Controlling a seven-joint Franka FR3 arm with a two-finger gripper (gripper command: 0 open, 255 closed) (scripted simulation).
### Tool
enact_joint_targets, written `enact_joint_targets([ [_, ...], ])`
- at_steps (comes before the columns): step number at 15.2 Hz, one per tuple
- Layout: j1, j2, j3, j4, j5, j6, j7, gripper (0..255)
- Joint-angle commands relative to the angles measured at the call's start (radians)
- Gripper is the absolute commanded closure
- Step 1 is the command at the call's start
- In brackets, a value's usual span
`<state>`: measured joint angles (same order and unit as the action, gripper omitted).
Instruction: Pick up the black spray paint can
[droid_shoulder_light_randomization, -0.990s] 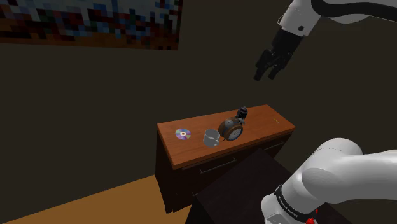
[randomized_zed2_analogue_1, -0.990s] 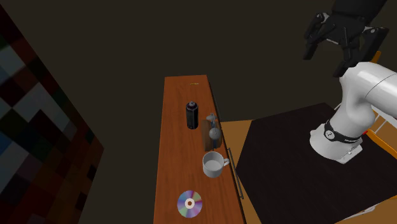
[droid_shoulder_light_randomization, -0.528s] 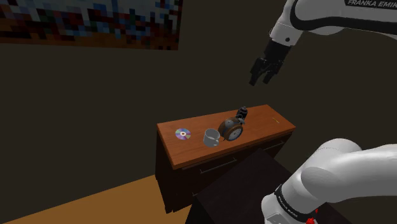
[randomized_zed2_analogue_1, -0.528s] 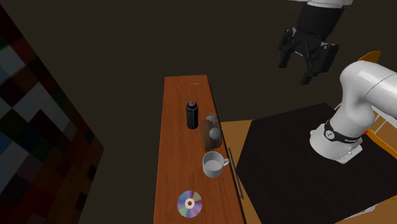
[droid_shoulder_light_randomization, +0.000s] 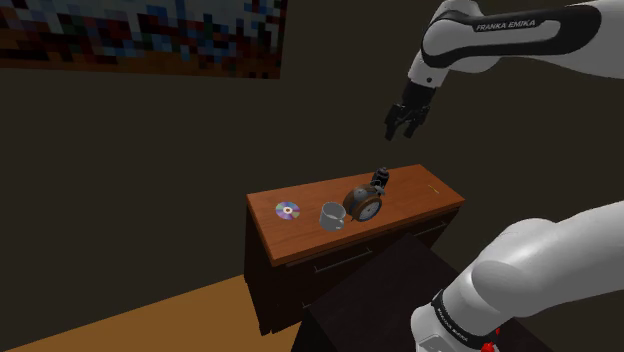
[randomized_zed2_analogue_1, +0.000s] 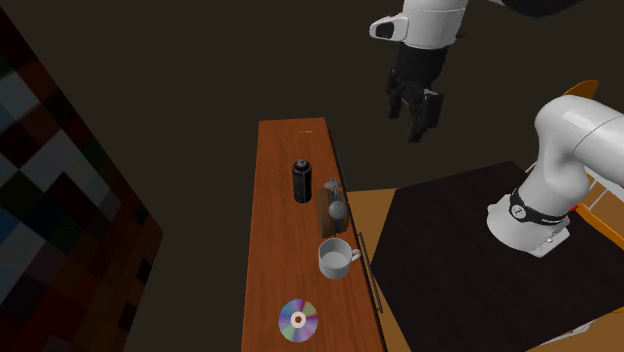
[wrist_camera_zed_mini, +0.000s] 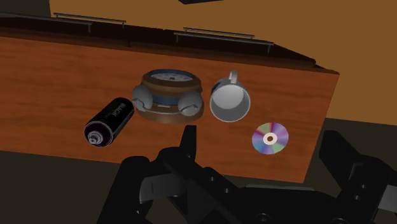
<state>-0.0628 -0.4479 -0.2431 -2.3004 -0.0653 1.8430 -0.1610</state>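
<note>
Since the earlier frames, the gripper (droid_shoulder_light_randomization: 405, 125) has shifted toward the shoulder view's left and slightly lower, and toward the second exterior view's left (randomized_zed2_analogue_1: 415, 115), nearer the cabinet (droid_shoulder_light_randomization: 430, 195). It hangs high over the cabinet top, well apart from everything on it. Its fingers (wrist_camera_zed_mini: 188, 145) stand wide apart and grasp nothing. The can (randomized_zed2_analogue_1: 301, 181) (black, with a dark cap) stands upright on the wooden top, just beside the clock (randomized_zed2_analogue_1: 332, 205). Beyond the clock along the top come the mug (randomized_zed2_analogue_1: 337, 258) and then the CD (randomized_zed2_analogue_1: 298, 319).
</note>
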Motion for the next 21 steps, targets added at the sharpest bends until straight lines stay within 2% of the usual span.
enact_joint_targets([
  [1,-0.007,0.063,-0.027,0.014,-0.002,0.034,-0.028,0],
  [6,-0.021,0.244,-0.089,0.086,0.014,0.103,-0.102,0],
  [12,-0.051,0.476,-0.145,0.208,0.068,0.159,-0.198,0],
  [21,-0.147,0.841,-0.165,0.468,0.174,0.174,-0.326,0],
])
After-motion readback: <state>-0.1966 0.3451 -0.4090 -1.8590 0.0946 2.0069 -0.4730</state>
